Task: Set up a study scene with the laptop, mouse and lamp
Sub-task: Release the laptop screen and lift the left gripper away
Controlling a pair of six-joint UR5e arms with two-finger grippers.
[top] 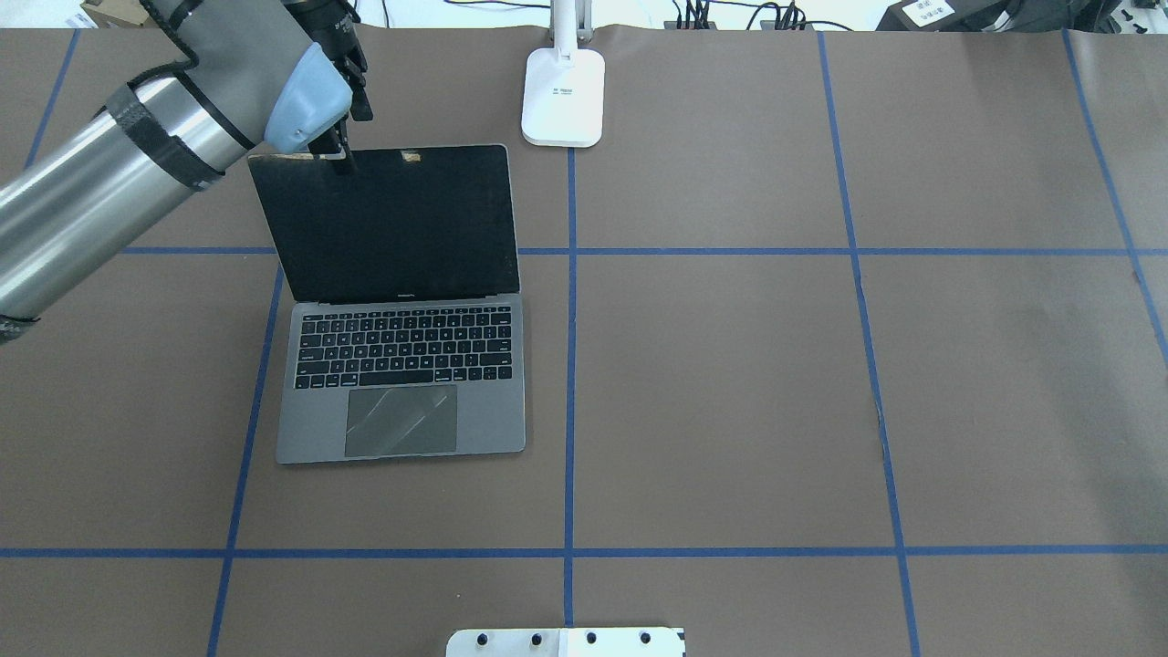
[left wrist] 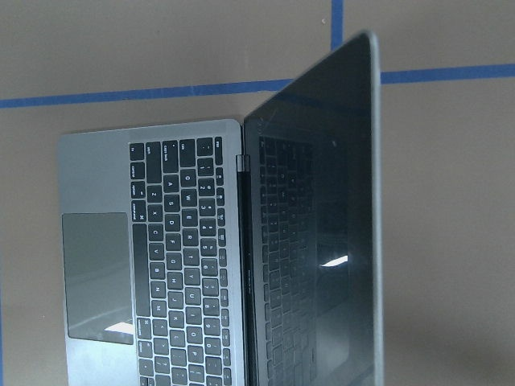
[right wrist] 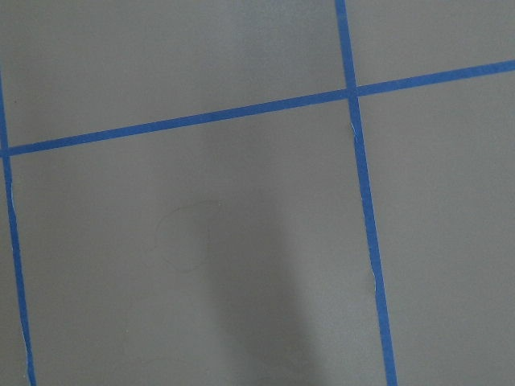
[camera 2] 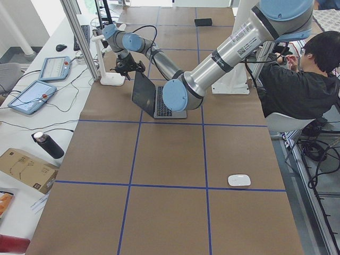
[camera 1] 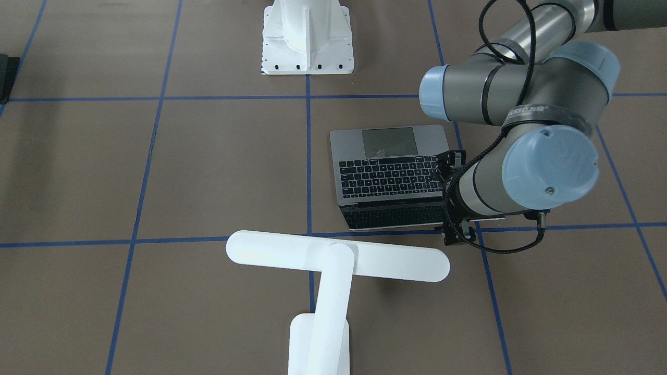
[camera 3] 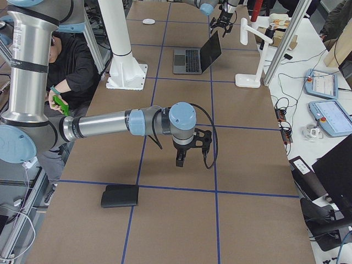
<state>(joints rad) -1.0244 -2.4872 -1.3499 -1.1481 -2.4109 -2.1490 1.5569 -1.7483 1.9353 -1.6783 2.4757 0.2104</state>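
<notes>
Opening the laptop [top: 401, 365] looks like the step you have in hand. Its lid stands up and leans a little away from the robot, with keys and trackpad exposed. The left gripper [top: 339, 155] sits right at the lid's top edge, near the corner on the robot's left. One fingertip overlaps the dark screen in the overhead view, but the fingers are wide open, not pinched on the lid. The left wrist camera shows just the lid edge and keyboard, no fingers.

The laptop lies just left of the centre tape line. The lamp [top: 563, 96] stands beyond it on the far side, its base near the lid's right corner. The mouse [camera 2: 239, 180] lies well apart from both, out towards the table end on the robot's left.

The right gripper [camera 3: 182, 159] hangs pointing down over bare table far to the right. Only a side view shows it, so you cannot tell how wide it is.

If the screen angle suits you, the next move is probably to move off the lid without pushing it further back, then lift clear. After that you would likely send the left arm, the nearer one, for the mouse. It is low, smooth and rounded, so expect to need a low, centred grip across its narrow width before setting it beside the laptop.
</notes>
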